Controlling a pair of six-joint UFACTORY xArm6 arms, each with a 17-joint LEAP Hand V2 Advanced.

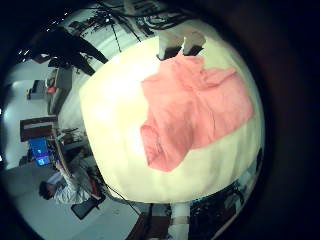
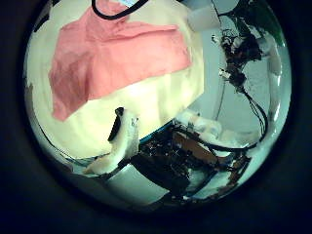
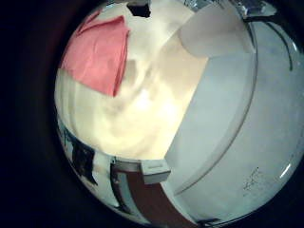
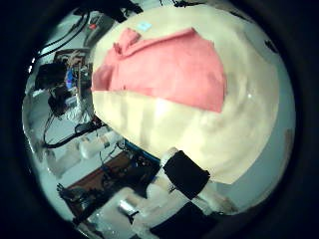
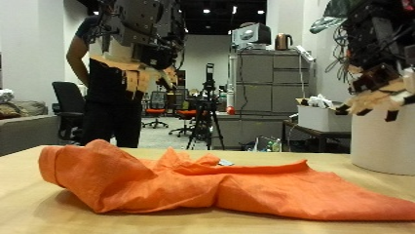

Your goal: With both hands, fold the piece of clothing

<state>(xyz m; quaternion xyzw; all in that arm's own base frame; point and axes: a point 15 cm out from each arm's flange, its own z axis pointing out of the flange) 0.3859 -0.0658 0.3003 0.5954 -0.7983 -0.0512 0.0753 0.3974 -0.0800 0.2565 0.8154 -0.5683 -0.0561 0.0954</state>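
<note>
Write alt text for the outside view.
An orange garment lies loosely crumpled on a light wooden table. The left hand and right hand hang above it, fingers relaxed, touching nothing.

Both the left hand (image 5: 140,44) and right hand (image 5: 376,58) look dark, with pale, black-tipped fingers.

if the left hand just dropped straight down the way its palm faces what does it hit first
Most likely the orange garment spread on the table. The left hand hangs above it with relaxed fingers, and both its palm views show the cloth below. Depth is unclear, so it might land on the garment's edge.
</note>
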